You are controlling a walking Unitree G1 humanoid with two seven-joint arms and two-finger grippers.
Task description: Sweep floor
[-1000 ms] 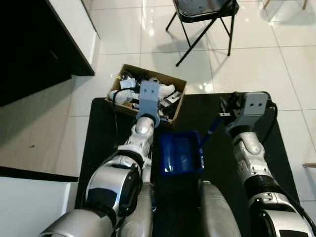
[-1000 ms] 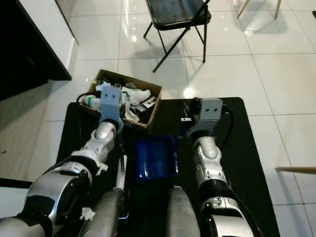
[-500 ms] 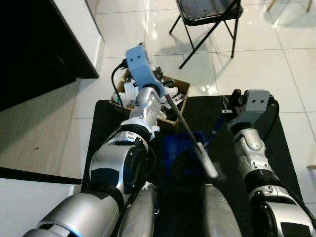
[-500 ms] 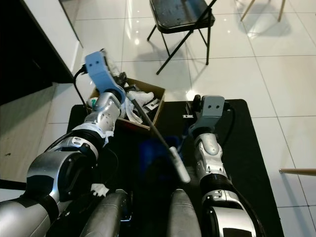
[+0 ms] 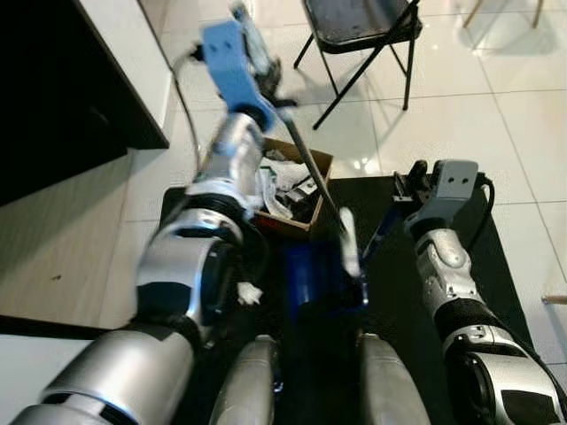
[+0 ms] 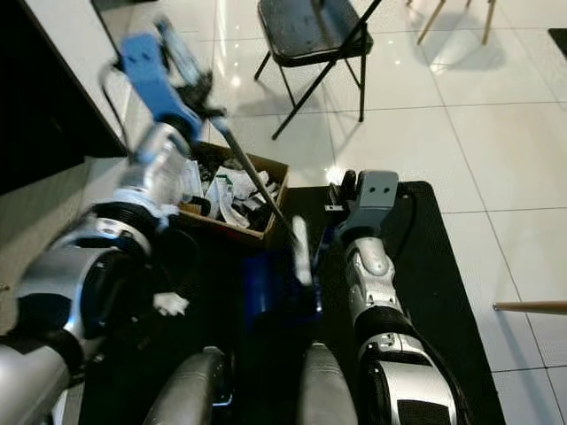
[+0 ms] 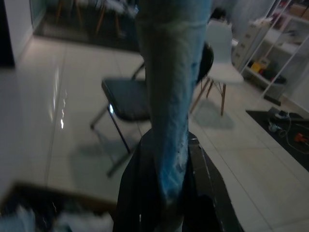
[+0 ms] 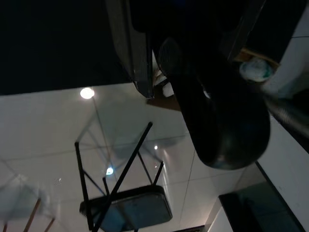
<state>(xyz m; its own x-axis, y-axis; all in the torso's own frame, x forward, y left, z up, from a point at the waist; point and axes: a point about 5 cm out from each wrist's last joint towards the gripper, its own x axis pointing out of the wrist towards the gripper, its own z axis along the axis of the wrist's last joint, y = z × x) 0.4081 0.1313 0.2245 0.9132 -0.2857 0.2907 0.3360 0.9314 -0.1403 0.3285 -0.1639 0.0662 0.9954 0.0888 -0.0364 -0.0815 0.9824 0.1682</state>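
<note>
My left gripper [image 5: 268, 81] is raised high over the cardboard box, shut on a thin dark brush stick [image 5: 312, 170]. The stick slants down to a white end [image 5: 349, 242] that hangs over the blue dustpan [image 5: 312, 282]. In the left wrist view a bluish wrapped handle [image 7: 169, 96] sits between the black fingers [image 7: 137, 193]. The dustpan lies on the black mat in front of my legs. Its blue handle [image 5: 381, 228] runs up to my right gripper [image 5: 406, 193], which is shut on it.
A cardboard box [image 5: 292, 190] full of crumpled rubbish stands on the mat's far edge. The black mat [image 5: 505, 266] covers the white tiled floor under me. A black folding chair [image 5: 359, 27] stands beyond it. A dark cabinet [image 5: 53, 88] fills the left side.
My left arm has lifted from the box's height to well above it, swinging the brush stick up. Its white end rose from near my legs to over the dustpan. The right arm held still.
</note>
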